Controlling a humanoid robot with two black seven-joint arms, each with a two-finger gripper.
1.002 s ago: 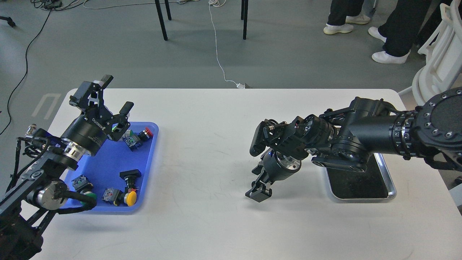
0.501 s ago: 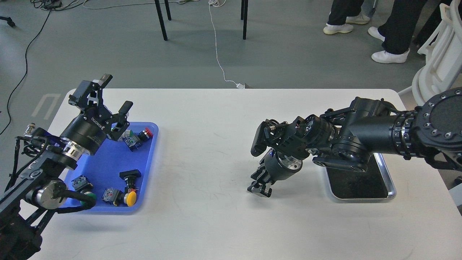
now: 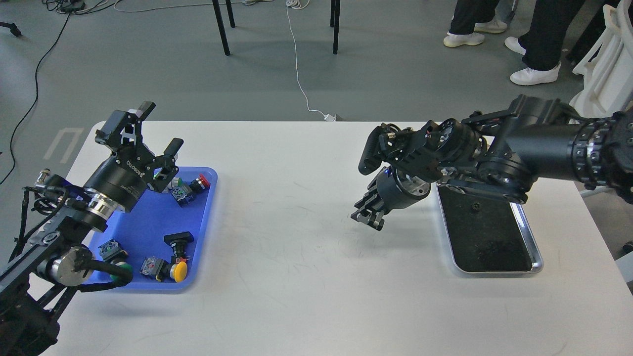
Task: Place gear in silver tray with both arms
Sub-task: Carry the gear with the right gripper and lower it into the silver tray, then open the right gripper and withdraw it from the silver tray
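Observation:
The silver tray (image 3: 536, 257) lies at the right side of the white table, with a shiny rim and a dark bottom. A small dark round speck (image 3: 474, 205) lies on its far part; I cannot tell what it is. No gear shows clearly. My right gripper (image 3: 368, 216) hangs above the table just left of the tray, pointing down-left. Its dark fingers are pressed together, and anything between them is hidden. My left gripper (image 3: 159, 127) is open and empty, raised over the far end of the blue tray.
The blue plastic tray (image 3: 207, 232) at the left holds several push-button switches with red, green and yellow caps. My right forearm (image 3: 539, 146) crosses over the silver tray's far end. People's legs, chair legs and cables are on the floor beyond the table.
My right gripper has risen from near the table surface and moved back and to the right, towards the silver tray. The right arm has lifted with it. The left arm has not moved.

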